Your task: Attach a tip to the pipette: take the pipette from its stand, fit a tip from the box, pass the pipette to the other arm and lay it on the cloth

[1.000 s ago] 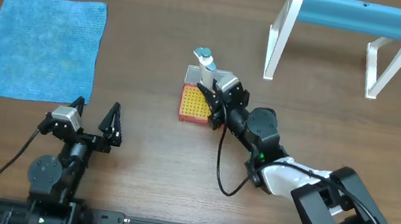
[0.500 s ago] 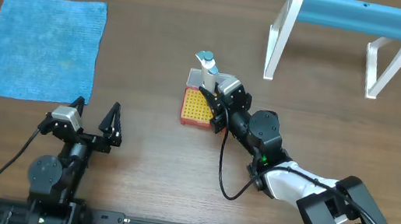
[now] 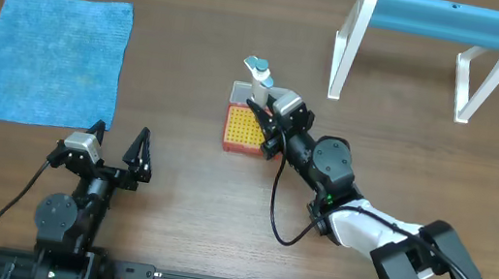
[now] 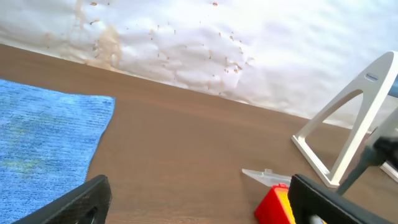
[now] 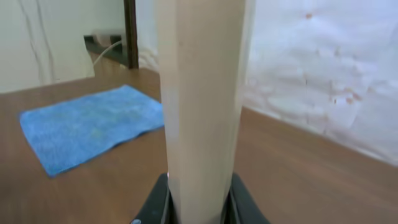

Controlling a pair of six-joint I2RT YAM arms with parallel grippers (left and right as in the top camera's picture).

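Pipette (image 3: 259,80) btm end hidden behind right gripper (image 3: 266,115) — tip box (image 3: 240,130) partly covered.

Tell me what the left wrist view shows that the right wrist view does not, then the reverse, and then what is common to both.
The left wrist view adds the red tip box with a clear lid next to it, a leg of the white stand, and the open left gripper. The right wrist view adds the pipette's white body, upright and clamped in the right gripper. Both share the blue cloth lying flat on the brown table, and the white wall behind.
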